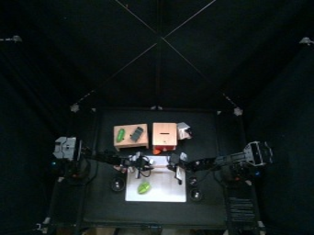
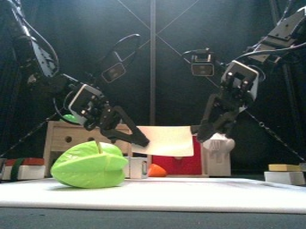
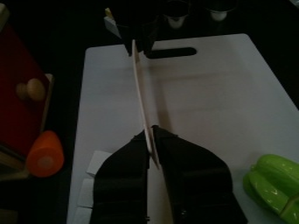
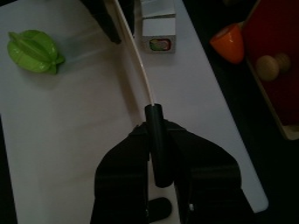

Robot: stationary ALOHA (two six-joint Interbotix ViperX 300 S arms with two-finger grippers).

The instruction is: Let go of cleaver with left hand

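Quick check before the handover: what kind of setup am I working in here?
Looks like a curtained lab pen staged as a toy kitchen: a white cutting board, a green fruit, and a cleaver with both the left pincer and right pincer on it.

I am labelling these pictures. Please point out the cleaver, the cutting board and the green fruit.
cleaver (image 3: 142, 96), left wrist view, on its blade edge.
cutting board (image 3: 216, 96), left wrist view, on bare surface.
green fruit (image 2: 89, 166), front view, on its middle.

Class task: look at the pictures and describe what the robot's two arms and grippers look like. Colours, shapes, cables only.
Both arms are slim, black and jointed, with black cables looping along them. The left arm and right arm each carry a boxy wrist block. The left gripper and right gripper have two broad, rounded black jaws each.
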